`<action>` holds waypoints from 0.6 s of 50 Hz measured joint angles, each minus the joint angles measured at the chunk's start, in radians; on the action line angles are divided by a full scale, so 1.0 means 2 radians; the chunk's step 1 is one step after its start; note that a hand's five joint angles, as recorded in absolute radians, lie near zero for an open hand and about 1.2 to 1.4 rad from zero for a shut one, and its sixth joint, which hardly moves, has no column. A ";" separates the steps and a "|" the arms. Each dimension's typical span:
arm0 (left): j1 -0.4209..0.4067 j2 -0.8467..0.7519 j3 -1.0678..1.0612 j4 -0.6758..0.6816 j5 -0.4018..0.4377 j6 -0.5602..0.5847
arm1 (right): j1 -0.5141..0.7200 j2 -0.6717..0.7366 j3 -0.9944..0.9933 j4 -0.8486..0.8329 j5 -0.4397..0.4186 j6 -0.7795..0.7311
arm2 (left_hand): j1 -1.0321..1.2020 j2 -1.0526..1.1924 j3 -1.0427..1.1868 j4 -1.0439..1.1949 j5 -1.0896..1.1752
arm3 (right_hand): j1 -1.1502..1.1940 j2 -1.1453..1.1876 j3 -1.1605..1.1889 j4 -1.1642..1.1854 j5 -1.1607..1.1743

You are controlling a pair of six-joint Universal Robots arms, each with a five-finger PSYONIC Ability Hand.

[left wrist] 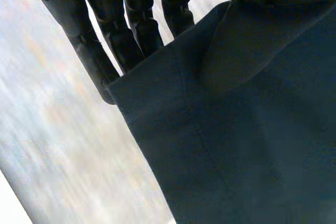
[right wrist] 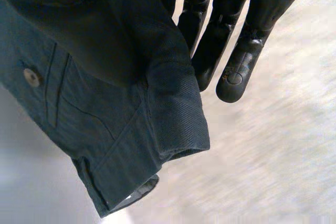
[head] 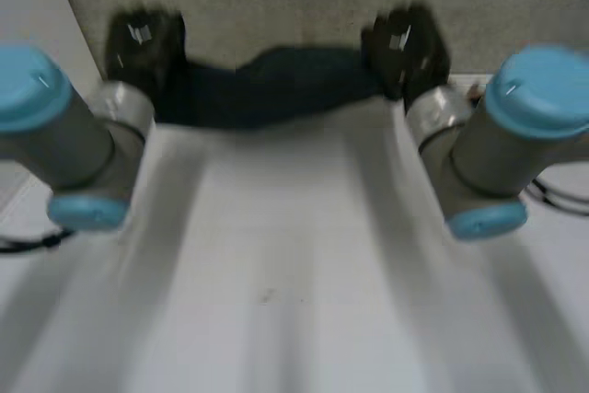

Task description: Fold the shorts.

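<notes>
Past the white tabletop [head: 276, 273] at 6 o'clock, we see the dark shorts [head: 276, 85] stretched at 12 between left hand [head: 143, 43] at 11 and right hand [head: 405, 43] at 1, each end pinched between straight fingers [left wrist: 131, 30] and thumb.

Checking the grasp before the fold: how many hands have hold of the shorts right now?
2. The left hand pinches one end of the shorts; the right hand pinches the other end, near a button.
</notes>
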 measured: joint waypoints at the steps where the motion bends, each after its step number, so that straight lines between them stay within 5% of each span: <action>1: 0.000 -0.008 -0.014 -0.001 0.000 0.002 | 0.000 0.007 0.005 0.003 -0.001 0.000 | 0.000 0.000 0.000 0.000 0.000 | 0.000 0.000 0.000 0.000 0.000; 12: -0.021 -0.062 -0.107 -0.082 -0.005 0.058 | -0.003 0.099 0.071 0.086 -0.004 -0.005 | 0.000 0.000 0.000 0.000 0.000 | 0.002 0.000 0.000 0.000 0.000; 30: -0.027 0.146 -0.229 -0.333 -0.007 0.081 | -0.007 -0.110 0.209 0.316 -0.026 -0.028 | 0.000 0.000 0.000 0.000 0.000 | 0.002 0.000 0.002 0.000 0.000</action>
